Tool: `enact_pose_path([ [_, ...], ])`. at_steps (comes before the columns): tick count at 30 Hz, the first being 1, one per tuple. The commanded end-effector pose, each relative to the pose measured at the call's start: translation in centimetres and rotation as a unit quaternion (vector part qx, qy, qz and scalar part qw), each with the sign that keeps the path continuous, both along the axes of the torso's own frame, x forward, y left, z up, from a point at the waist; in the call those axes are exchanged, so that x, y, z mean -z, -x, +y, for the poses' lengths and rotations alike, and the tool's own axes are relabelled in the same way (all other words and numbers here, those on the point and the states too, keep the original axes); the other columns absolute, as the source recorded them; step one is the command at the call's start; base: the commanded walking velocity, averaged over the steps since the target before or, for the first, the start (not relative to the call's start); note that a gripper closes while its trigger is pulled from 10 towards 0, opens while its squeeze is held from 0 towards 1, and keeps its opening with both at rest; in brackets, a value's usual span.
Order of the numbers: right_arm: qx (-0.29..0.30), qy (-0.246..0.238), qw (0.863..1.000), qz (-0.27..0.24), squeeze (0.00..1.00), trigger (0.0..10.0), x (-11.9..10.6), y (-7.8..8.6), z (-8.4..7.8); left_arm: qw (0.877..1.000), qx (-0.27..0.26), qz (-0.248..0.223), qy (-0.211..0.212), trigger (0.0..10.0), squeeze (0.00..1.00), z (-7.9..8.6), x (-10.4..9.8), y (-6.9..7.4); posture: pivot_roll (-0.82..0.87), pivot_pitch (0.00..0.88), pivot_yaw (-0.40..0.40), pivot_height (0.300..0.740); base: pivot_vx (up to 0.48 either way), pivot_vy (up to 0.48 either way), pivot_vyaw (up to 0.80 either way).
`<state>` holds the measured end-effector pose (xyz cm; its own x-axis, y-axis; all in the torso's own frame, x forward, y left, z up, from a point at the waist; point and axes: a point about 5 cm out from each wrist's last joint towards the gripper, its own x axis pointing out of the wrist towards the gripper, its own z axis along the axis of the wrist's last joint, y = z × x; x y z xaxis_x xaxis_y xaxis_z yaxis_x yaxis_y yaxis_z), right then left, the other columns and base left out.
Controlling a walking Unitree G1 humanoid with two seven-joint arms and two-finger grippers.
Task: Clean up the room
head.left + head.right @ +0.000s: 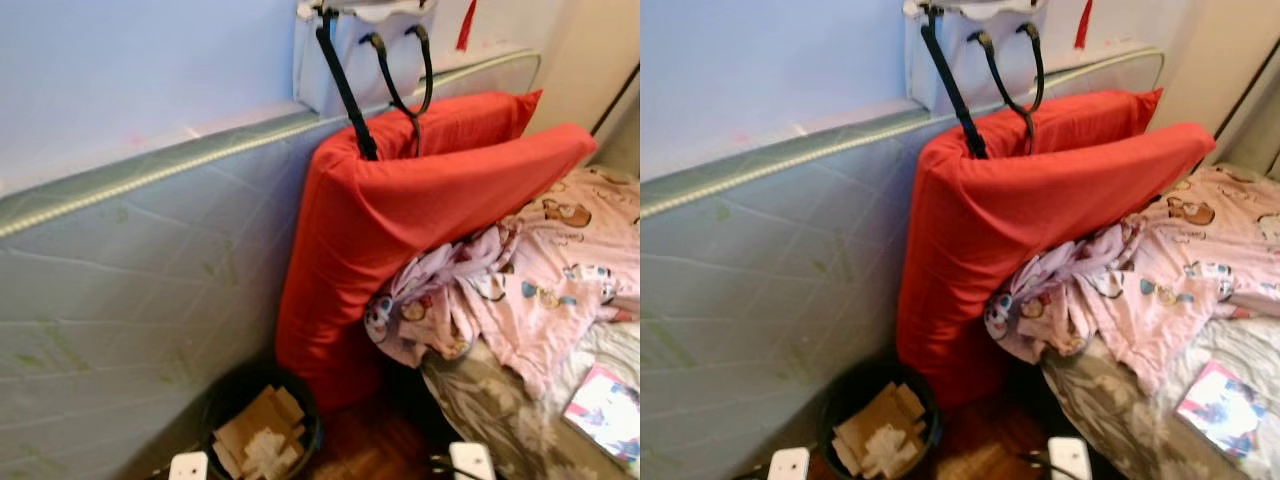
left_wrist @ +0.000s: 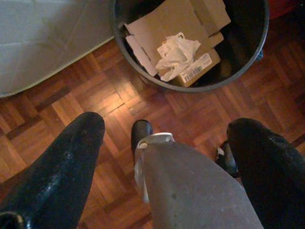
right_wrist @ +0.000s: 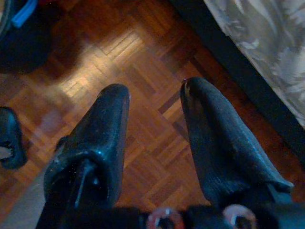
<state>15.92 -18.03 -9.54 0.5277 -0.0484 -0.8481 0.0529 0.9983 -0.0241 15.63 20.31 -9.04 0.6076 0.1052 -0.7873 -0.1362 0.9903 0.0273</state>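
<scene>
- Both grippers, left gripper (image 2: 167, 157) and right gripper (image 3: 155, 138), hang spread and empty.
- Bin (image 1: 225, 400) holds cardboard; rumpled blanket (image 1: 520, 280) and booklet (image 1: 605, 408) await tidying.

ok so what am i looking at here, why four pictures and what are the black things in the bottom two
It's a walking humanoid robot tidying a bedroom. The top two pictures come from its head camera: a red cushion leans on an upended mattress, a pink blanket lies on the bed, and a black bin of cardboard sits on the floor. The bottom two come from wrist cameras. The black shapes are the fingers of its left hand and right hand, both open, holding nothing, above parquet floor.
</scene>
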Motion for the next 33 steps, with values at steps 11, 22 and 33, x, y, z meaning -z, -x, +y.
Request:
enact_pose_path([
  [11,0.034,-0.042,0.998,-0.026,0.0,10.0,-1.76,-3.91,-0.56,0.997,0.071,0.027,-0.001,10.0,0.0,-1.64,-0.8,-3.08,-0.02,0.0,-0.065,0.74,0.0,-0.275,0.0],
  [22,0.044,-0.055,0.997,-0.035,0.0,10.0,-1.69,-3.85,0.08,0.997,0.076,0.031,-0.012,10.0,0.0,-1.12,-0.79,-2.93,-0.02,0.0,-0.034,0.74,0.0,0.0,0.0],
  [33,0.021,-0.042,0.999,-0.024,0.0,10.0,-1.79,-4.05,-0.25,0.998,0.06,0.021,-0.001,10.0,0.0,-1.36,-0.89,-3.18,-0.02,0.0,-0.062,0.74,0.0,0.0,-0.48],
])
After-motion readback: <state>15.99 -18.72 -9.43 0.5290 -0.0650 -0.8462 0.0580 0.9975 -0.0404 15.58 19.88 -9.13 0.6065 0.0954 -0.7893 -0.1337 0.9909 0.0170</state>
